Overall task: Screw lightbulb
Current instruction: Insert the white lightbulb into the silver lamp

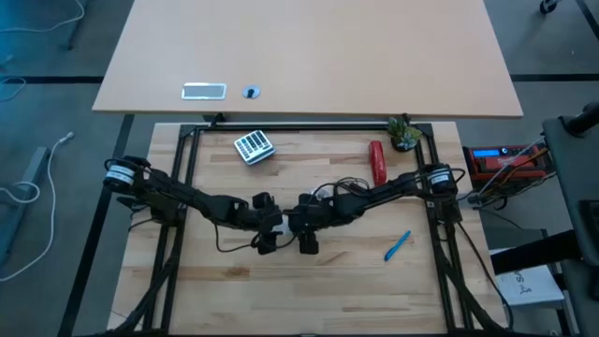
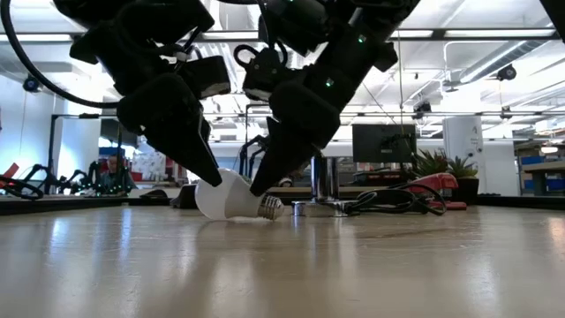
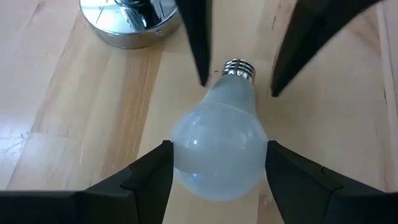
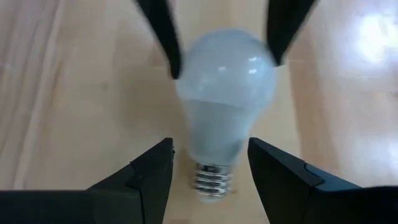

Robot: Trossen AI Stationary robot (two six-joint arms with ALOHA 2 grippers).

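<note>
Both grippers are meeting at the middle of the wooden table point(image 1: 309, 281), each one straddling the lightbulb point(image 2: 231, 200) from an opposite end. Lying on its side on the tabletop, the lightbulb is pointing its metal screw end toward the shiny silver socket point(image 2: 323, 205), which is standing just beside it with a black cord point(image 2: 388, 201) trailing away. Left gripper point(image 3: 216, 165) is sitting around the frosted globe, its fingers point(image 3: 149, 180) spread about as wide as the globe and lying right at its two sides; whether they are actually pressing the glass cannot be told. Right gripper point(image 4: 210, 163) is reaching in from the screw end, its fingers point(image 4: 281, 177) spread on either side of the neck and threads with a visible gap on each side, so it is gripping nothing. In the high view, a red stapler point(image 1: 377, 162) is lying toward the far right of the table, a small potted plant point(image 1: 404, 134) is standing at the far right corner, a calculator-like pad point(image 1: 253, 147) is lying near the far left, and a blue pen point(image 1: 398, 245) is lying in front of the right arm.
</note>
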